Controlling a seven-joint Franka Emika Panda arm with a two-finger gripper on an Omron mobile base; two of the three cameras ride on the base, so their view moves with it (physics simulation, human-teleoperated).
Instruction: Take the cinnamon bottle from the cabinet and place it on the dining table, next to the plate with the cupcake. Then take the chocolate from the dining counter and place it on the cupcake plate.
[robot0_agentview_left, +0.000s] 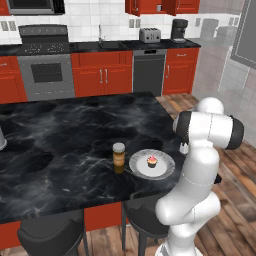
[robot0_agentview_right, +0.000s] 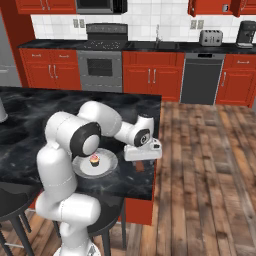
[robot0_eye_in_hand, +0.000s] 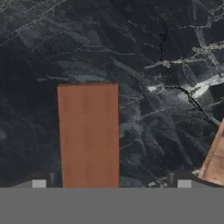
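The cinnamon bottle (robot0_agentview_left: 118, 156) stands upright on the black marble dining table (robot0_agentview_left: 65, 135), just left of the pale plate (robot0_agentview_left: 162, 170) that carries the cupcake (robot0_agentview_left: 152, 161). The plate (robot0_agentview_right: 107, 167) and the cupcake (robot0_agentview_right: 94, 160) also appear in the right base view, with my gripper (robot0_agentview_right: 142, 163) pointing down at the table to their right, near the table's edge. In the hand view the chocolate (robot0_eye_in_hand: 88, 135), a flat brown bar, lies on the marble between the fingertips (robot0_eye_in_hand: 39, 183) of my open gripper (robot0_eye_in_hand: 111, 183), off-centre toward one finger. Nothing is held.
The wooden floor (robot0_eye_in_hand: 214, 162) starts just past the table's edge beside the chocolate. Black stools (robot0_agentview_left: 50, 235) stand under the table's near side. Across the room are the stove (robot0_agentview_left: 45, 70), toaster (robot0_agentview_left: 149, 35), coffee machine (robot0_agentview_left: 179, 30) and red wall cabinets (robot0_agentview_left: 145, 6).
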